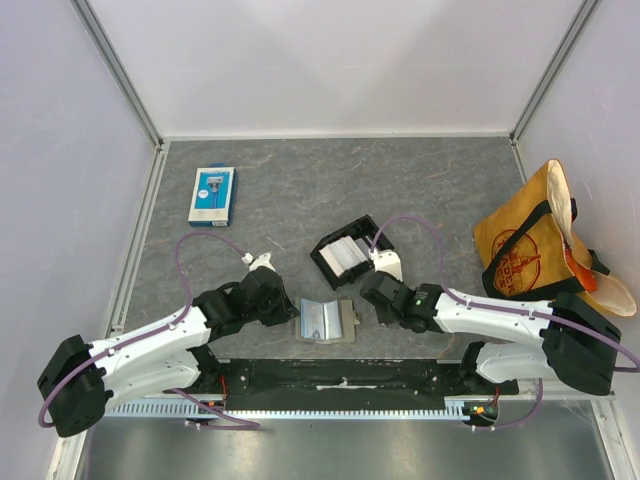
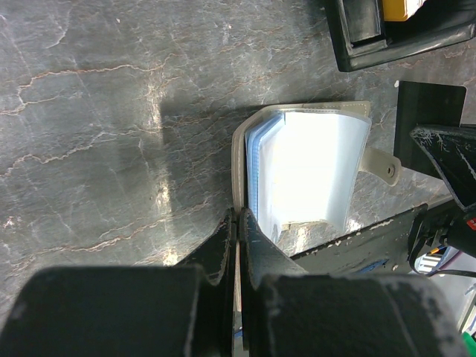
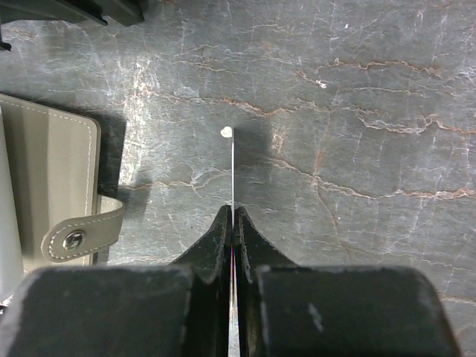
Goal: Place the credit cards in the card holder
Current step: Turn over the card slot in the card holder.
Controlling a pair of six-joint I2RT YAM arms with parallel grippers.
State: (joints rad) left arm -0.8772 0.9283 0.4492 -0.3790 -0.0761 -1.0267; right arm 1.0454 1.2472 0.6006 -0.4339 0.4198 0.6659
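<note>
left gripper (image 2: 238,223): pinched tight on the tan cover edge of the card holder (image 2: 312,171) | card holder: lying open, lower centre of the top view, between the arms | right gripper (image 3: 233,217): nipped onto a thin credit card (image 3: 233,171) held edge-on, right of the card holder | other cards (image 1: 345,257): in black tray (image 1: 322,256), just above the card holder

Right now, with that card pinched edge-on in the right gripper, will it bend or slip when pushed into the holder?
Probably stiff: the credit card stands straight out of the right gripper without sagging. Thin and held at one end, it may pivot or slip. The card holder seems floppier; its clear pockets arch up.
</note>
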